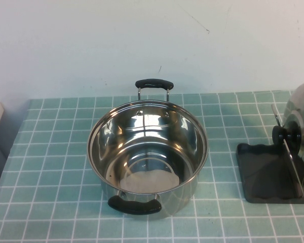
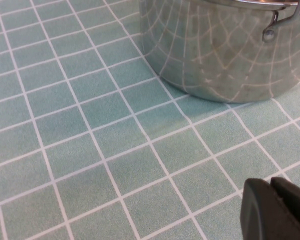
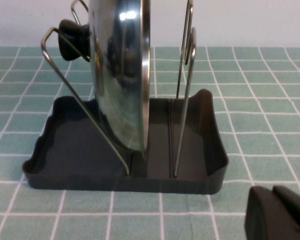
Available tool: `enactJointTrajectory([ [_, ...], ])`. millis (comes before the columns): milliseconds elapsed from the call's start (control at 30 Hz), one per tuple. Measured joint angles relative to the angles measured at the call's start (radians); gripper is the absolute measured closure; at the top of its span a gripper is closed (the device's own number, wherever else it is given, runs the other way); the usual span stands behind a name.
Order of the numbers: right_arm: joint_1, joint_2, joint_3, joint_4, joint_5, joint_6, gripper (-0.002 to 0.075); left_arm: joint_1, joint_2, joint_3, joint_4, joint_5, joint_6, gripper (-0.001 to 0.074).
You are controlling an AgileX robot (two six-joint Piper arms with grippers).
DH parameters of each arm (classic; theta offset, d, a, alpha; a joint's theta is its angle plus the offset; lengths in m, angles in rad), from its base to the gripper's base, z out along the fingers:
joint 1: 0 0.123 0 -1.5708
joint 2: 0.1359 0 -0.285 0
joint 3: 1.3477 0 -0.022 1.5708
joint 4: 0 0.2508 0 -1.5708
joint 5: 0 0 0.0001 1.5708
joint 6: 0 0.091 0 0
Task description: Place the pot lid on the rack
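Note:
The shiny steel pot lid (image 1: 300, 119) with a black knob (image 1: 282, 134) stands on edge in the dark grey rack (image 1: 263, 177) at the table's right edge. In the right wrist view the lid (image 3: 120, 75) leans upright between the wire dividers (image 3: 182, 100) of the rack (image 3: 90, 150). My right gripper (image 3: 272, 192) is shut and empty, low over the tiles just beside the rack, apart from it. My left gripper (image 2: 270, 186) is shut and empty, low over the tiles near the pot's wall (image 2: 225, 50). Neither arm shows in the high view.
The open steel pot (image 1: 147, 147) with two black handles stands mid-table, empty. The table is covered with green tiles (image 1: 55, 167). A white wall runs along the back. The rack's right part runs out of the high view.

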Motion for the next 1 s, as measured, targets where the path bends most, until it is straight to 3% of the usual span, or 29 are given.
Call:
enactJointTrajectory([
  [333,0.000,0.000,0.000,-0.002,0.000,0.000,0.0727,0.015,0.000,0.019,0.097,-0.024,-0.047,0.0737],
  [667,0.000,0.000,0.000,-0.005,0.000,0.000,0.0727,0.275,-0.109,0.188,0.135,-0.295,-0.200,0.0737],
  [900,0.000,0.000,0.000,-0.005,0.000,0.000,0.0727,0.430,-0.254,0.189,0.080,-0.233,-0.200,0.0737],
  [1000,0.000,0.000,0.000,-0.005,0.000,0.000,0.0727,0.447,-0.261,0.189,0.071,-0.178,-0.196,0.0737],
])
